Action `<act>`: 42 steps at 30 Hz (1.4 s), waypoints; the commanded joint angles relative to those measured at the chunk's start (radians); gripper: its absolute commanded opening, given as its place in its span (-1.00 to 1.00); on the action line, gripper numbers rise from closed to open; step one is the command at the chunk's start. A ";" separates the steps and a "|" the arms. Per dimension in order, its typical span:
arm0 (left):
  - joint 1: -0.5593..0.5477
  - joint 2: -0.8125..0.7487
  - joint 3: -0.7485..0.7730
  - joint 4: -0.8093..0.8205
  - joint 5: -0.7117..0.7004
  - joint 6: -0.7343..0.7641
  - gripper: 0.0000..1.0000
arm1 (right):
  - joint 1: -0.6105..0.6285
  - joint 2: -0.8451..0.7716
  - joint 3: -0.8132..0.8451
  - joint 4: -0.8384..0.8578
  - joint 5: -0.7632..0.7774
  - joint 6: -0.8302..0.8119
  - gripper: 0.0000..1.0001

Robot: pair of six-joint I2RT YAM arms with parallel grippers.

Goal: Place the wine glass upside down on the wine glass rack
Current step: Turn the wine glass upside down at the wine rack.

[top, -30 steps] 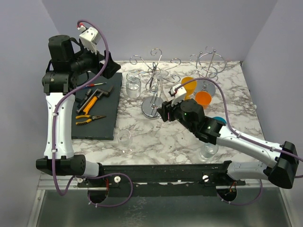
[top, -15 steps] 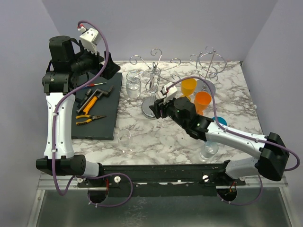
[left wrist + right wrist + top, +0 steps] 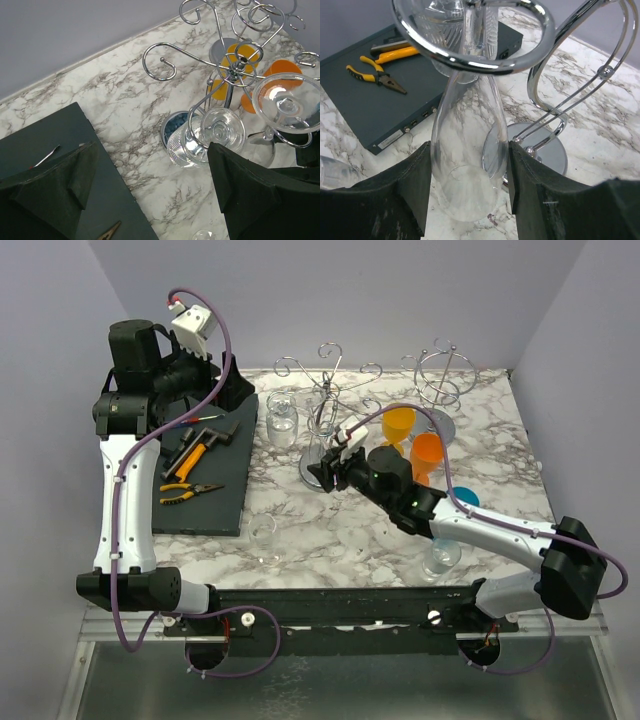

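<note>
1. Two pincers were in view. The right pincer [image 3: 467,180] was clenched on the bowl of the wine glass [image 3: 465,140], with one pad on each side. The left pincer [image 3: 150,190] hung spread wide and empty over the back left of the bench [image 3: 310,525].
2. The wine glass was upside down, mouth towards the bench, just beside the base of the wine glass rack [image 3: 545,155]. Its stem rose through a chrome ring [image 3: 485,69] of that rack.
3. The foot was cut off at the top of the right wrist view, so it could not be told whether it already sat on the ring.
4. The glass looked thin-walled, light, rigid and slick, and it would probably crack under a hard squeeze or a knock against the chrome.
5. The wider part of the bowl seemed the soundest place to hold, with light, even pressure. The stem looked too slender and slippery to grip, and it needed to stay free inside the ring.
</note>
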 commanded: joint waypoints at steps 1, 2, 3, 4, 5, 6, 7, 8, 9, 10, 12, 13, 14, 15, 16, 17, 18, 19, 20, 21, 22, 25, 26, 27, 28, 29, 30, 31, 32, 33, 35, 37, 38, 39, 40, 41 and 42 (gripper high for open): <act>-0.002 -0.009 -0.008 -0.003 -0.020 0.001 0.97 | -0.004 -0.026 -0.039 0.088 -0.082 -0.056 -0.99; -0.003 -0.008 -0.009 -0.002 -0.022 0.002 0.97 | -0.004 -0.035 -0.054 0.107 -0.091 -0.061 -0.99; -0.003 -0.006 -0.008 -0.003 -0.022 0.002 0.97 | -0.004 -0.047 -0.072 0.131 -0.095 -0.066 -0.99; -0.003 -0.006 -0.010 -0.002 -0.022 0.005 0.97 | -0.004 -0.059 -0.084 0.144 -0.092 -0.066 -0.99; -0.002 -0.005 -0.010 -0.003 -0.024 0.006 0.98 | -0.004 -0.067 -0.097 0.159 -0.091 -0.067 -0.99; -0.002 -0.005 -0.011 -0.002 -0.024 0.007 0.97 | -0.004 -0.076 -0.110 0.168 -0.089 -0.067 -0.99; -0.003 -0.003 -0.012 -0.003 -0.025 0.007 0.97 | -0.004 -0.082 -0.118 0.178 -0.085 -0.066 -0.99; -0.002 -0.002 -0.012 -0.002 -0.025 0.007 0.97 | -0.004 -0.089 -0.126 0.186 -0.083 -0.065 -0.99; -0.003 -0.001 -0.012 -0.003 -0.024 0.007 0.97 | -0.004 -0.094 -0.135 0.199 -0.084 -0.065 -0.99; -0.002 0.001 -0.012 -0.001 -0.025 0.007 0.97 | -0.004 -0.100 -0.142 0.209 -0.086 -0.064 -0.99; -0.002 0.003 -0.013 0.000 -0.025 0.004 0.97 | -0.004 -0.103 -0.153 0.231 -0.091 -0.062 -0.99; -0.003 0.004 -0.013 0.001 -0.025 0.002 0.97 | -0.004 -0.104 -0.156 0.240 -0.092 -0.059 -0.99; -0.003 0.003 -0.013 0.000 -0.025 0.001 0.97 | -0.004 -0.105 -0.162 0.253 -0.095 -0.060 -0.99; -0.003 0.004 -0.013 0.001 -0.025 0.001 0.97 | -0.004 -0.105 -0.167 0.263 -0.096 -0.058 -0.99; -0.003 0.004 -0.012 0.002 -0.026 0.002 0.97 | -0.004 -0.106 -0.173 0.274 -0.095 -0.058 -0.99; -0.003 0.004 -0.013 0.002 -0.027 0.002 0.97 | -0.004 -0.107 -0.179 0.282 -0.087 -0.054 -0.99; -0.003 0.004 -0.011 0.002 -0.029 0.001 0.97 | -0.004 -0.110 -0.184 0.289 -0.076 -0.046 -0.99; -0.003 0.004 -0.011 0.002 -0.032 0.002 0.97 | -0.004 -0.114 -0.194 0.299 -0.062 -0.037 -0.99; -0.003 0.004 -0.011 0.004 -0.034 0.002 0.97 | -0.004 -0.122 -0.208 0.322 -0.048 -0.029 -0.99; -0.003 0.004 -0.012 0.004 -0.034 0.004 0.97 | -0.004 -0.129 -0.223 0.337 -0.033 -0.028 -0.99; -0.003 0.004 -0.012 0.004 -0.034 0.004 0.97 | -0.004 -0.134 -0.234 0.351 -0.017 0.005 -0.99; -0.003 0.005 -0.013 0.005 -0.033 0.000 0.97 | -0.004 -0.143 -0.256 0.373 0.016 0.029 -0.99; -0.003 0.004 -0.014 0.007 -0.031 -0.001 0.97 | -0.004 -0.143 -0.260 0.374 0.022 0.034 -0.99; -0.003 0.004 -0.016 0.007 -0.030 -0.002 0.97 | -0.004 -0.140 -0.262 0.375 0.025 0.040 -0.99; -0.004 0.003 -0.018 0.008 -0.030 -0.002 0.97 | -0.004 -0.134 -0.264 0.375 0.025 0.047 -0.99; -0.003 0.003 -0.018 0.010 -0.030 -0.002 0.97 | -0.004 -0.128 -0.264 0.372 0.026 0.055 -0.99; -0.003 0.001 -0.019 0.011 -0.029 -0.002 0.97 | -0.004 -0.120 -0.263 0.369 0.026 0.062 -0.99; -0.003 -0.001 -0.018 0.011 -0.030 -0.002 0.97 | -0.004 -0.112 -0.264 0.366 0.025 0.070 -0.96; -0.003 -0.002 -0.020 0.013 -0.030 -0.002 0.97 | -0.004 -0.103 -0.267 0.364 0.023 0.075 -0.85; -0.003 -0.004 -0.020 0.014 -0.029 -0.003 0.98 | -0.004 -0.093 -0.267 0.362 0.023 0.080 -0.69; -0.003 -0.006 -0.021 0.017 -0.028 -0.002 0.97 | -0.004 -0.073 -0.271 0.361 0.023 0.087 -0.23; -0.003 -0.005 -0.019 0.017 -0.026 0.000 0.97 | -0.004 -0.061 -0.275 0.363 0.024 0.091 0.18; -0.003 -0.005 -0.019 0.019 -0.027 0.002 0.97 | -0.004 -0.057 -0.275 0.362 0.028 0.092 0.33; -0.003 -0.005 -0.018 0.018 -0.027 0.002 0.98 | -0.004 -0.052 -0.275 0.363 0.032 0.093 0.41; -0.003 -0.003 -0.017 0.018 -0.027 0.004 0.97 | -0.004 -0.051 -0.274 0.360 0.036 0.093 0.48; -0.003 -0.003 -0.016 0.017 -0.027 0.004 0.97 | -0.004 -0.051 -0.273 0.358 0.041 0.093 0.52; -0.003 -0.002 -0.014 0.017 -0.027 0.004 0.97 | -0.004 -0.054 -0.272 0.355 0.042 0.094 0.53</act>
